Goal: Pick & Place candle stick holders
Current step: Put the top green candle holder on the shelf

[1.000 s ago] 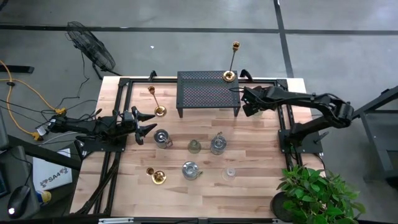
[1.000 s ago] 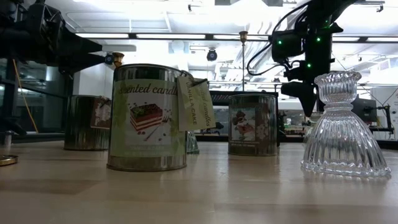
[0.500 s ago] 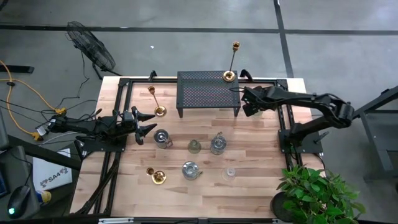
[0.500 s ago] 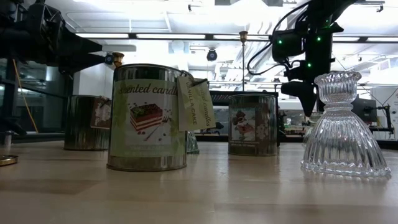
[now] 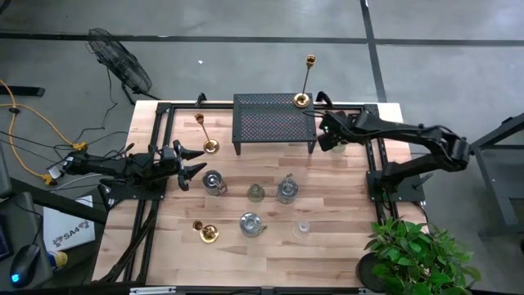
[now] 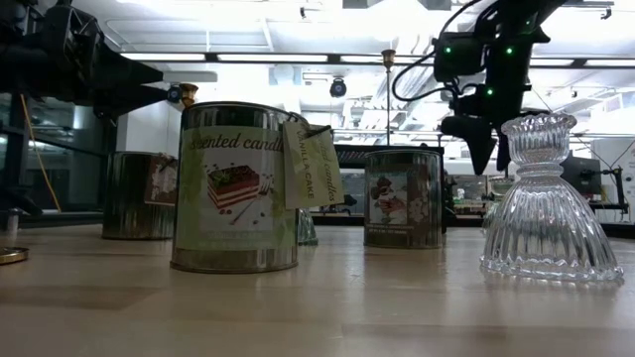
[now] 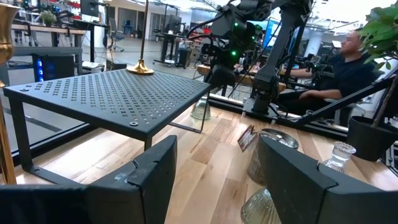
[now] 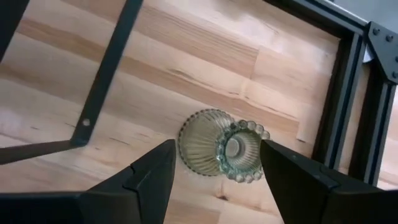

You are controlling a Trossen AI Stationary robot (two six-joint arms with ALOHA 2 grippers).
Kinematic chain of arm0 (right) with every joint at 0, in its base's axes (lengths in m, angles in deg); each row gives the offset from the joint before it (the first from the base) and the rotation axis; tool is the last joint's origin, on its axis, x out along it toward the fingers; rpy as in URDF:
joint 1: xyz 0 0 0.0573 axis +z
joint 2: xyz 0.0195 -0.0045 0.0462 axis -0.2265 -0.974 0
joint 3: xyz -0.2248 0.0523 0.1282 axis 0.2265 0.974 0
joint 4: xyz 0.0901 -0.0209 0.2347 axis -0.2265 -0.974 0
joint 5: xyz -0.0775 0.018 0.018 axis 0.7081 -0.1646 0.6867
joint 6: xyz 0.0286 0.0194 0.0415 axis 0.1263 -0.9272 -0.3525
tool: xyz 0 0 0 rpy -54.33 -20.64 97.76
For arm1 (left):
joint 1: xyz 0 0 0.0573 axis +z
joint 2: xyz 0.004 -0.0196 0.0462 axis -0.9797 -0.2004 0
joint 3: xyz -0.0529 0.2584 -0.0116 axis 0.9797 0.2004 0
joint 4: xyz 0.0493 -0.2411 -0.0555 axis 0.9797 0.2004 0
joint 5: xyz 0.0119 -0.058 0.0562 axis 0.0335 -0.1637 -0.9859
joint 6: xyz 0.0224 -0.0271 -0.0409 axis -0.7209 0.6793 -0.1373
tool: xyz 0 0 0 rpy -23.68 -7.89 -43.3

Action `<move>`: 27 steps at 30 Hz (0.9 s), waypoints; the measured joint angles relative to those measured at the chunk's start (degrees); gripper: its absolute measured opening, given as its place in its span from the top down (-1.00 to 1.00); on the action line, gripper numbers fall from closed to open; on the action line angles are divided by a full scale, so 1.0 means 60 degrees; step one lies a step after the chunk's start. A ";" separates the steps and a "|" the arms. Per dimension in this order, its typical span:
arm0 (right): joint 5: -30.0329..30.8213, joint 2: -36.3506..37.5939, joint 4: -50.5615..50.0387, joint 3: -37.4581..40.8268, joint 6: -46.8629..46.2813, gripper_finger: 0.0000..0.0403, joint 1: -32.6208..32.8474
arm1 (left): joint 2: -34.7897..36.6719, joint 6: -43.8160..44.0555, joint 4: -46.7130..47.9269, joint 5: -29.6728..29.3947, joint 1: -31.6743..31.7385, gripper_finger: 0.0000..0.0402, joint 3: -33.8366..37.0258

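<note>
Our right gripper [image 8: 214, 180] hangs released over a glass holder [image 8: 221, 151] lying on the tabletop [image 5: 344, 213] beside the mesh stand [image 5: 274, 123], fingers straddling it for pickup; our left gripper [image 5: 190, 164] waits, also released.

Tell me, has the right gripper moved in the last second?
Yes. In the high view the right gripper has shifted slightly toward the far edge of the table, alongside the black mesh stand.
</note>
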 joint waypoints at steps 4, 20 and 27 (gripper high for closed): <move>0.0023 -0.0013 0.0436 0.0317 -0.0055 -0.13 0.0000 | -0.0003 0.0000 0.0000 0.0000 -0.0004 -0.09 0.0004; -0.0014 -0.0013 0.0579 0.0516 -0.0300 -0.13 0.0000 | -0.0002 0.0000 0.0000 0.0000 0.0000 -0.09 0.0000; -0.0040 -0.0013 0.1096 0.1002 -0.0345 -0.12 0.0001 | 0.0001 0.0003 0.0000 0.0000 -0.0003 -0.09 0.0000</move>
